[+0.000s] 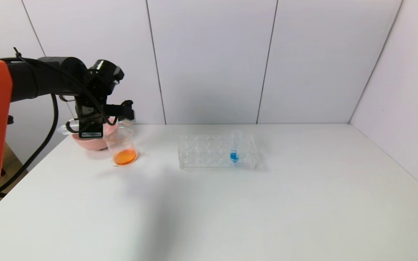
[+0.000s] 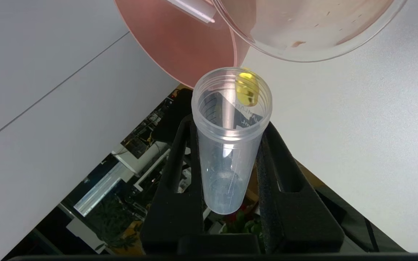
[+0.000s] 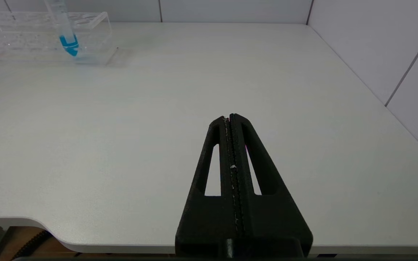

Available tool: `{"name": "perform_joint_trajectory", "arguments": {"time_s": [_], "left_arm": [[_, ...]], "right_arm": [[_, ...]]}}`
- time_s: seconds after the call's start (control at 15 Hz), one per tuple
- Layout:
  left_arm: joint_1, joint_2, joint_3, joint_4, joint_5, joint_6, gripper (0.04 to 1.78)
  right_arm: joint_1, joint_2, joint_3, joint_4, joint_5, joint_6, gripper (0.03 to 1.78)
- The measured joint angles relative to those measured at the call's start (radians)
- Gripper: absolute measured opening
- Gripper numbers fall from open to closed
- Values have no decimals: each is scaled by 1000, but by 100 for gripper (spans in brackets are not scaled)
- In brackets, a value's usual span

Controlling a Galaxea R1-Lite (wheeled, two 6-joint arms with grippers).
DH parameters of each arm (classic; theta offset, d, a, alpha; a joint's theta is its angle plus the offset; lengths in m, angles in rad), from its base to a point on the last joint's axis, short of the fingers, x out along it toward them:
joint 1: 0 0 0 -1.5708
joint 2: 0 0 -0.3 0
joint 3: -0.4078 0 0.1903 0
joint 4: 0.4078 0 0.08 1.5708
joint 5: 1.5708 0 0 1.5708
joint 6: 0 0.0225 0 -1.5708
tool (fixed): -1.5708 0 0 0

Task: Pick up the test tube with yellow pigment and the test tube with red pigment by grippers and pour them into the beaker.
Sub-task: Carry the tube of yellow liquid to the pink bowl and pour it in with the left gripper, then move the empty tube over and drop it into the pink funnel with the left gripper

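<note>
While your right gripper [image 3: 230, 117] hovers shut well above the near table edge, your left gripper [image 2: 230, 145] clamps the test tube with yellow pigment [image 2: 230, 137], tipped mouth-down toward the beaker [image 1: 122, 146] so the last drop drains; orange liquid pools inside.

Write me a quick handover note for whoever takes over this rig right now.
Left gripper: shut on the yellow test tube, held tipped near the beaker and the pink bowl; only a yellow drop shows at its mouth.
Right gripper: shut, empty, parked well above the table's near edge.
Beaker holds orange liquid, so both pours look done or nearly so.
Another tube lies in the bowl.
The blue tube stands in the rack.
Left: finish draining, set the tube down.
</note>
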Motion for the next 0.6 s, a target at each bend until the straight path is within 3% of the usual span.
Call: {"name": "perform_joint_trajectory", "arguments": {"time_s": [0.6], "left_arm": [[-1,-1,0,-11,-5,-16,44]], "right_arm": [[0,0,0,0,0,0,11]]}}
